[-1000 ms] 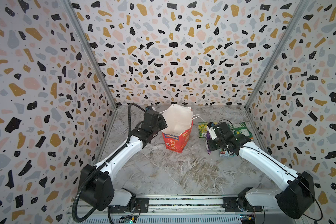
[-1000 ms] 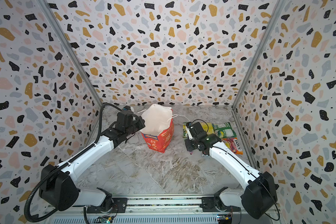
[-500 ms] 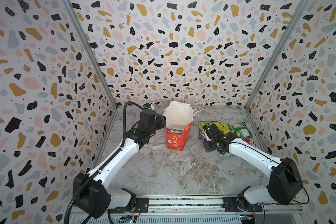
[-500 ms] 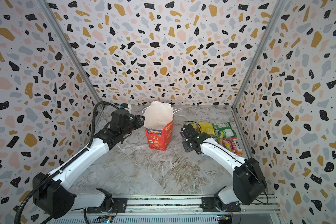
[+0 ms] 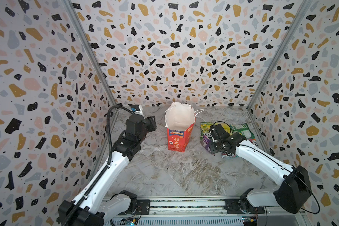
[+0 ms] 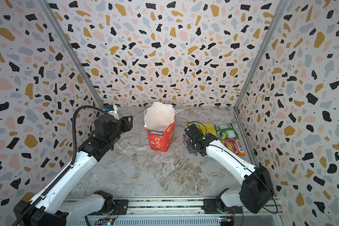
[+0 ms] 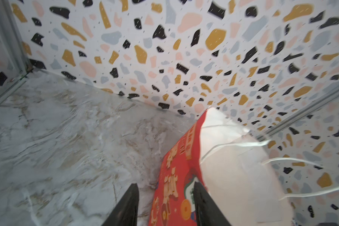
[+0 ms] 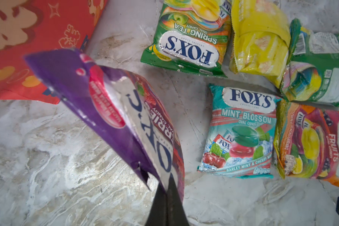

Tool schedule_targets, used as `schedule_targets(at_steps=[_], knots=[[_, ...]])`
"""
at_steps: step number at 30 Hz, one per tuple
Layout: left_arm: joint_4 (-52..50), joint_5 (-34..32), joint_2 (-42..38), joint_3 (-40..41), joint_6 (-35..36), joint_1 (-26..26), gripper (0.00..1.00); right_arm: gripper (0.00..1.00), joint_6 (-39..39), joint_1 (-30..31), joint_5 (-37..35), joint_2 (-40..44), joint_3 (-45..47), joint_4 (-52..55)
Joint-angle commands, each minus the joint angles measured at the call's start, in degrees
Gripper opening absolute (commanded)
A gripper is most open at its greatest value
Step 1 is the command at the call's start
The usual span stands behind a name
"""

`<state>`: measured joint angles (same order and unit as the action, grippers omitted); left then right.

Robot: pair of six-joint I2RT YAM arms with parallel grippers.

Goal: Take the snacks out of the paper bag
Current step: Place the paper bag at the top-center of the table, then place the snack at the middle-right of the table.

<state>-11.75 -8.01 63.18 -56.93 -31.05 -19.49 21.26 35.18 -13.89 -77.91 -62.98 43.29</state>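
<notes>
Red paper printed with gold characters made up the paper bag [image 5: 177, 138]. It stood upright on the marbled worktop [image 5: 174, 172], about midway between the left and right edges and toward the far edge. Its white-lined mouth gaped open, and its white cord handles [image 5: 199, 113] hung off the right side of the rim.

The left gripper [image 7: 165, 185] hovered just beside the bag's left wall with its jaws parted, grasping nothing. In both top views a narrow gap showed between it and the bag.

The right gripper [image 8: 165, 183] was clenched on one edge of the purple packet [image 8: 110, 109], to the right of the bag. The packet stuck out tilted from the fingertips, toward the foot of the bag. Whether its free end touched the worktop could not be told.

The other snacks lay flat near the right edge, toward the far right corner. In the farther row were the green Spring Tea packet [image 8: 188, 45], the yellow packet [image 8: 260, 43] just beside it, and a second green packet [image 8: 321, 64] lying back side up against the yellow one. In the nearer row the teal Mint Blossom packet [image 8: 241, 133] lay beside the orange Fruits packet [image 8: 311, 144], their edges touching.
</notes>
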Motion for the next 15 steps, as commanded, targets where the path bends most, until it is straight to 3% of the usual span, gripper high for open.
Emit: schedule_targets(at_steps=[1,5,9,15], knots=[[2.1,-0.6,1.0,5.6,-0.1,1.3,0.46,0.0,4.5,0.3,-2.7,-0.7,-1.6,2.3],[5.3,-3.3,1.0,11.1,-0.9,2.7,0.44,0.0,8.5,0.4,-5.3,-2.6,-1.3,3.4],[9.7,-1.9,2.7,14.1,-2.0,3.5,0.43,0.0,11.7,0.2,-6.3,-1.6,-0.9,2.9],[10.3,1.0,5.7,13.1,-1.2,3.5,0.41,0.06,13.0,0.4,2.3,-0.7,3.3,-3.1]])
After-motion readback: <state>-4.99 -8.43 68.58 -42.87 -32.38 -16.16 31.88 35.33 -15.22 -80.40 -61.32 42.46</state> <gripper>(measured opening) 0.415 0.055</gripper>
